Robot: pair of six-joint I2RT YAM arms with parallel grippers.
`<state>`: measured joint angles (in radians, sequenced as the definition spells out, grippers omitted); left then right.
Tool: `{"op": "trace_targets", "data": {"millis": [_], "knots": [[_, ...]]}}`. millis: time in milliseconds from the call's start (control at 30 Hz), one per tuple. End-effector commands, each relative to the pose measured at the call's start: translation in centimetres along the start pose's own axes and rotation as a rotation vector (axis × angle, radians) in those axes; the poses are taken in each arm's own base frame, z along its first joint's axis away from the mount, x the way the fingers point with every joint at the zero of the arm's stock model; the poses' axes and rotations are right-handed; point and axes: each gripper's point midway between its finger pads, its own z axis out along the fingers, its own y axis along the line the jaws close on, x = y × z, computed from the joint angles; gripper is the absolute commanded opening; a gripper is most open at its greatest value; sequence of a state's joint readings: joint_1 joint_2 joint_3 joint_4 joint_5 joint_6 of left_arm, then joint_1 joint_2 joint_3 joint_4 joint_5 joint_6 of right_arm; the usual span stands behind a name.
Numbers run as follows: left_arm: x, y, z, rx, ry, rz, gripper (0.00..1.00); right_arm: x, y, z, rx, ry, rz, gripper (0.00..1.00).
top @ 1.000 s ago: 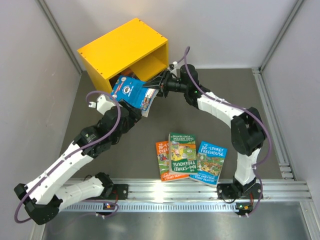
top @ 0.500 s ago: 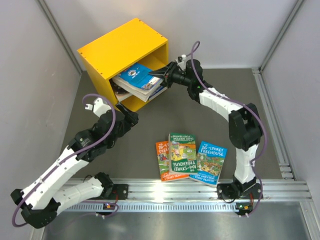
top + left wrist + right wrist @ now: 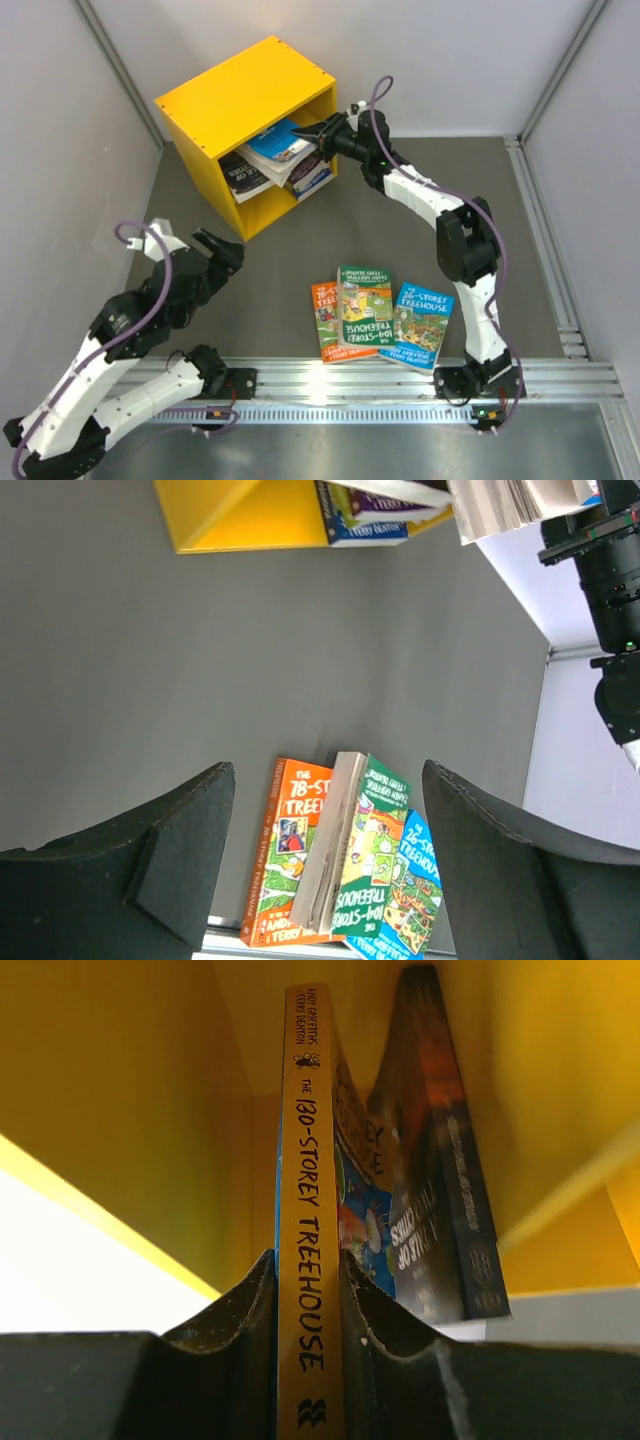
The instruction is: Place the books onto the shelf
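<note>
1. Gripping a yellow-spined book (image 3: 305,1110) by its spine, the right gripper (image 3: 308,1270) is pinching narrowly at the mouth of the yellow shelf (image 3: 240,95), upper left in the overhead view.
2. A dark book (image 3: 445,1160) is leaning just beside it inside the shelf.
3. The left gripper (image 3: 222,250) is hanging wide and empty at lower left, well apart from the shelf.
4. An orange book (image 3: 325,320), a green book (image 3: 364,300) and a blue book (image 3: 420,325) are lying overlapped at lower centre, with bare grey table (image 3: 300,240) showing between them and the shelf.
</note>
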<state>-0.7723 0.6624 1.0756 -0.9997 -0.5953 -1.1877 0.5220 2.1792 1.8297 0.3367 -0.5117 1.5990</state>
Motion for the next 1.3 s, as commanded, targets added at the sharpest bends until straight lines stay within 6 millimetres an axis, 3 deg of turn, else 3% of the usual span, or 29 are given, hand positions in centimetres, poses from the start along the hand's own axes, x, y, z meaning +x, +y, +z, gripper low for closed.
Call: {"op": "trace_targets", "data": {"millis": [0,67,100,167,200,467,800,900,933,1000,1033,1133,1233,1267], "knots": [[-1.2,2.9,-1.4,-0.071,-0.043,-0.009,0.81,1.0,5.6,0.9,-0.125,-0.019,-0.101,0.0],[-1.6,3.7,-2.2,-0.08,-0.048,-0.012,0.82,1.2,5.8,1.6,-0.129,-0.021,-0.11,0.0],[-1.7,4.0,-2.4,-0.085,-0.05,-0.011,0.82,1.7,4.6,2.3,-0.102,-0.011,-0.108,0.0],[-1.7,4.4,-2.8,-0.083,-0.046,-0.011,0.83,1.9,4.6,3.0,-0.099,-0.016,-0.12,0.0],[-1.5,4.9,-3.0,-0.094,-0.035,-0.011,0.84,2.3,3.4,3.7,-0.073,-0.01,-0.119,0.0],[-2.2,7.3,-4.5,-0.124,-0.057,-0.047,0.86,3.7,1.8,6.4,-0.005,-0.051,-0.197,0.0],[-3.5,8.7,-5.9,-0.133,-0.098,-0.059,0.86,3.6,-0.4,7.0,0.139,-0.173,-0.274,0.0],[-4.0,8.9,-6.2,-0.137,-0.118,-0.061,0.86,4.0,-0.3,7.0,0.154,-0.178,-0.302,0.02],[-4.1,9.0,-6.2,-0.133,-0.121,-0.063,0.86,4.1,0.0,6.9,0.159,-0.179,-0.317,0.07],[-4.1,9.1,-6.2,-0.136,-0.126,-0.065,0.86,4.6,0.5,6.6,0.173,-0.18,-0.383,0.34],[-4.1,9.2,-6.2,-0.133,-0.127,-0.067,0.86,4.5,0.7,6.0,0.196,-0.191,-0.432,0.57],[-3.9,9.2,-6.0,-0.134,-0.129,-0.07,0.86,4.7,0.5,5.2,0.24,-0.187,-0.481,0.75],[-3.7,9.1,-5.8,-0.126,-0.125,-0.075,0.86,4.9,0.7,4.5,0.259,-0.17,-0.538,0.99],[-3.6,9.0,-5.7,-0.125,-0.124,-0.076,0.86,4.9,0.6,4.0,0.283,-0.161,-0.564,1.0]]}}
